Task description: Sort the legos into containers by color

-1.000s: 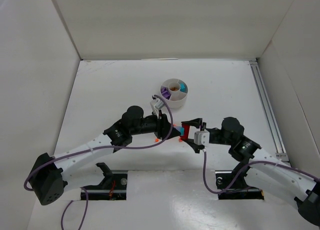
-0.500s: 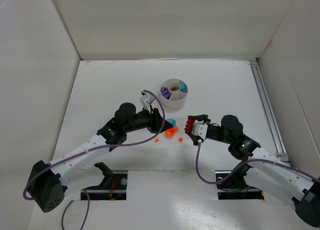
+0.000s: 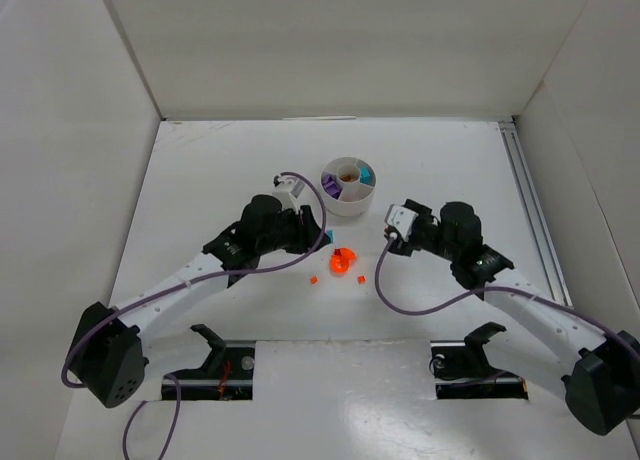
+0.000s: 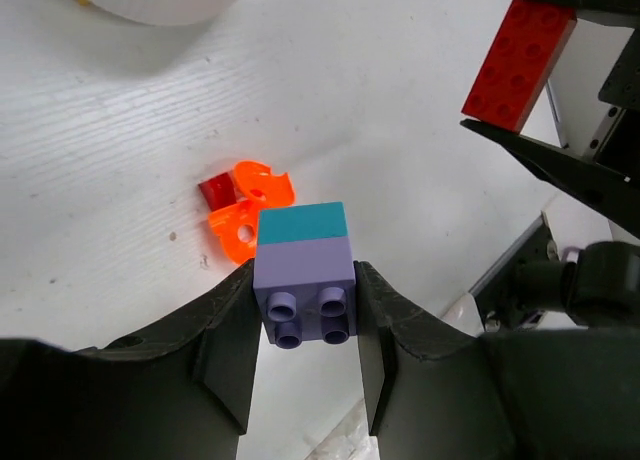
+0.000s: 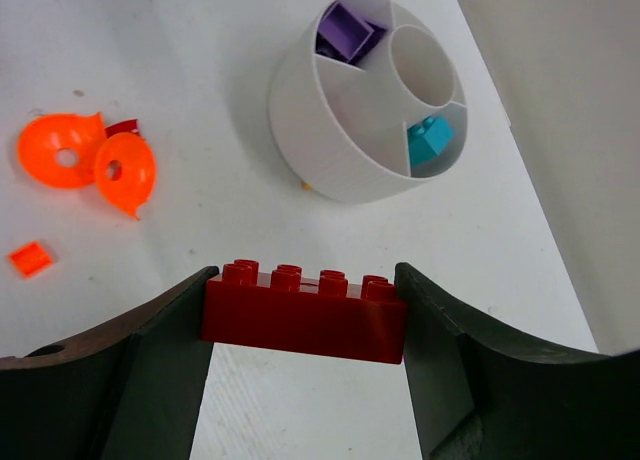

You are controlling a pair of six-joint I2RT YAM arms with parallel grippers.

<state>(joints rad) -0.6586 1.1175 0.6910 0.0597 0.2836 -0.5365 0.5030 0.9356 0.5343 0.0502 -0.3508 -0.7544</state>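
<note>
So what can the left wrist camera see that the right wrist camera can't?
Only the left wrist view shows the lilac-and-teal brick stack, pinched in the jaws of the left gripper. Only the right wrist view shows the inside of the white dish, with a purple brick in one section and a teal brick in another, plus a tiny orange square. Both show the red brick held by the right gripper, the two orange round pieces and a small dark red piece beside them.
</note>
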